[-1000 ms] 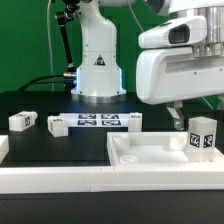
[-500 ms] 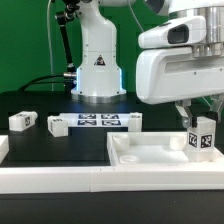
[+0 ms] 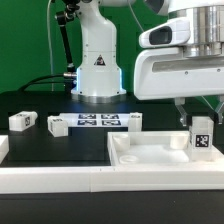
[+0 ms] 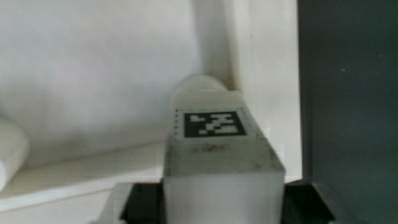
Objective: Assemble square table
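While a green backdrop (image 3: 25,40) hangs behind the black table (image 3: 60,150), the gripper (image 3: 200,124) pinches a white tagged leg (image 3: 201,140) upright at a corner of the square tabletop (image 3: 150,160), on the exterior view's right.

Smooth white plastic leg (image 3: 201,136); matt black table (image 3: 60,150).

Bright, even light; the white table top (image 3: 150,152) nearly glares. The wrist view is soft, its leg (image 4: 217,150) blurred.
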### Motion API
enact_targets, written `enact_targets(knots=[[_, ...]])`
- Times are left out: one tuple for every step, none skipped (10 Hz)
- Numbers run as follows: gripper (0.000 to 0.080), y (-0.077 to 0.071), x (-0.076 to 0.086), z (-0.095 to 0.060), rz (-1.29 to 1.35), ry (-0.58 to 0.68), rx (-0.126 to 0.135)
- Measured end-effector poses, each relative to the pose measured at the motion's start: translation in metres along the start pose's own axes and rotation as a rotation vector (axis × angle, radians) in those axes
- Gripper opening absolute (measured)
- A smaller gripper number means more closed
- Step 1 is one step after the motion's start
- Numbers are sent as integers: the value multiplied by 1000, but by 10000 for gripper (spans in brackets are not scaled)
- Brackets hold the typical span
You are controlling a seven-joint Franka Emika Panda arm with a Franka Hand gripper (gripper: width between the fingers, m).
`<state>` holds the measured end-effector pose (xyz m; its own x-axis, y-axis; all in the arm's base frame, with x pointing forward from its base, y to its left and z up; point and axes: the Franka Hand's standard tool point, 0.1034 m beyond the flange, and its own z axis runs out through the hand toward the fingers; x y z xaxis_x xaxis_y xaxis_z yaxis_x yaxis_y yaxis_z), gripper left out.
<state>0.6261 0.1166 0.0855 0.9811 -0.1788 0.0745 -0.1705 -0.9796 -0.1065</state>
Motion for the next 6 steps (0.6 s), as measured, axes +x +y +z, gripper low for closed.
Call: enact_targets(knots=[[288, 0, 0, 0, 85, 0, 0], [288, -1, 0, 0, 144, 0, 0], [288, 1, 0, 0, 229, -1, -1], [291, 6, 0, 1, 293, 0, -6], [292, 9, 1, 1, 362, 0, -11], [292, 12, 2, 0, 406, 1, -15]])
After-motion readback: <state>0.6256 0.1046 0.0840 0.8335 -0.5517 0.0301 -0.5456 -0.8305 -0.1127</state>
